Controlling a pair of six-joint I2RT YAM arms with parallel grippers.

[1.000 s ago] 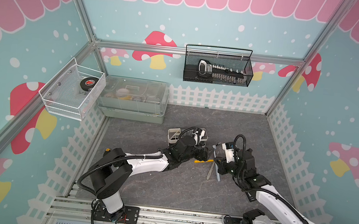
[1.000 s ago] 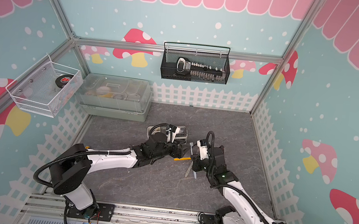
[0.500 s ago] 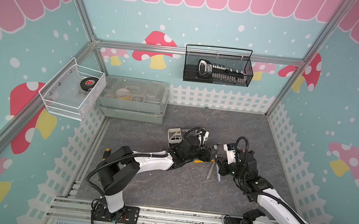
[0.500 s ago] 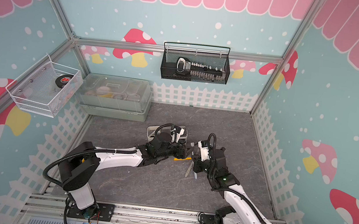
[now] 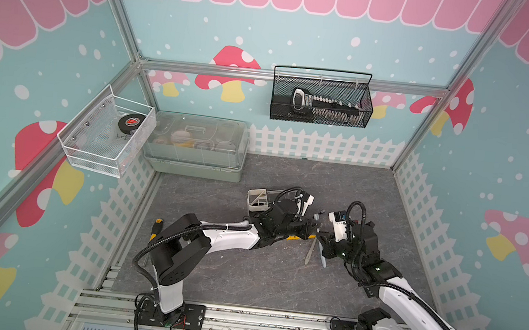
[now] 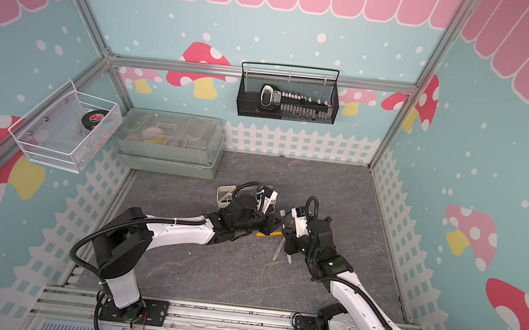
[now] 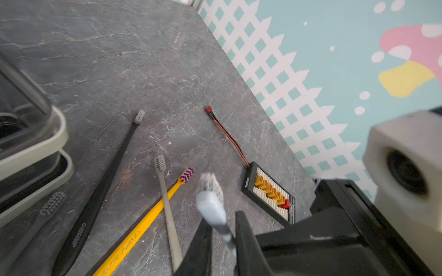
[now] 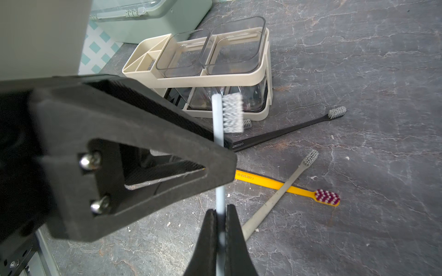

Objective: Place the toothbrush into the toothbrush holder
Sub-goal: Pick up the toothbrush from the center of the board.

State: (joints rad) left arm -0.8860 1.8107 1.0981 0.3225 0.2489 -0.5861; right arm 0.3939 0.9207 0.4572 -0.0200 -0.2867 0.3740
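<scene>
Dark grey marbled tabletop [image 8: 358, 59], boxed in by teal mushroom-printed walls [image 5: 306, 25]. Held clear of the surface: pale blue plastic toothbrush [image 8: 220, 198], long axis near upright, white-bristled head uppermost, handle end downward. Clenched on the handle from below: right pincer [image 8: 221, 212]. Clamped about the neck just under the bristles: left pincer [image 7: 223, 222], judged a grasp. Standing just beyond the brush: off-white oblong plastic toothbrush holder [image 8: 203, 80], nearer the left arm than the right, divided slot section at the end towards the grey-green lidded box [image 8: 167, 19]. Judged a handover, then a short carry over the rack, handle first. Lying loose beside the rack, untouched: black toothbrush [image 8: 287, 130], grey toothbrush [image 8: 275, 198], yellow toothbrush [image 8: 299, 191].
</scene>
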